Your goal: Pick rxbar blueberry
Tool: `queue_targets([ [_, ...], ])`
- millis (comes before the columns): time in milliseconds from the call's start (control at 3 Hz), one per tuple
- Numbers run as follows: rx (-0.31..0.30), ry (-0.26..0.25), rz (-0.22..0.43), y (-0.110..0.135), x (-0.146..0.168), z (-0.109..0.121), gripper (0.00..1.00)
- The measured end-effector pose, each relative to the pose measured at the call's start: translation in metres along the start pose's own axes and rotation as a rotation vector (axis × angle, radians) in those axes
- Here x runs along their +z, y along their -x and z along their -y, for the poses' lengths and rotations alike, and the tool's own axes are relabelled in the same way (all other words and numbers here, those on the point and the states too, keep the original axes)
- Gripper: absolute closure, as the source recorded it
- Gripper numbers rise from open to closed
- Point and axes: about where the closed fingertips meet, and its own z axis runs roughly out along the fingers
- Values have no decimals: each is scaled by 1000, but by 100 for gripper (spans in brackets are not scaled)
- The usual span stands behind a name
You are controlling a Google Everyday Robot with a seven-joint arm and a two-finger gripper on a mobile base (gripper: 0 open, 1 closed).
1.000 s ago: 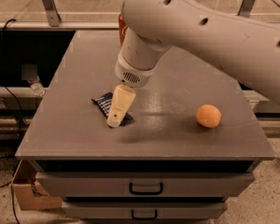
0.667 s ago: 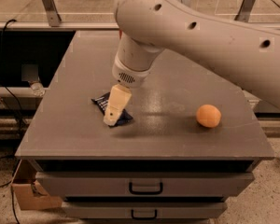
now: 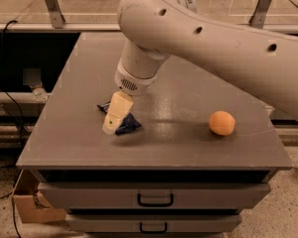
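Right now the claw [image 3: 113, 122] sits low over the table [image 3: 64, 113], left of frame centre, pointing down and to the left from the round wrist of the big pale arm [image 3: 213, 43]. That arm comes in from the upper right and fills most of the top of the frame. The cream tip of the claw is down at the rxbar blueberry [image 3: 128, 126] and looks to be touching it, tho contact isn't certain. Can't tell whether the claw is spread, pressed together or pinching the bar — only one cream side of it shows.

The rxbar blueberry lies flat on the table, left-centre of frame, approx. under the wrist. Its dark navy wrapper pokes out at both sides of the claw, w/ the middle hidden behind it.

An orange round thing [image 3: 222, 122] — prob. a fruit — rests on the table at the right, well apart from bar and claw.

Below the table top, 2 drawers w/ handles [image 3: 155, 200]. A cardboard box [image 3: 32, 209] stands on the floor at lower left.
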Motion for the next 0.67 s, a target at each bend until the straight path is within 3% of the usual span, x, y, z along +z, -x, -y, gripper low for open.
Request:
queue_targets([
  [667, 11, -6, -27, 6, 9, -20, 0],
])
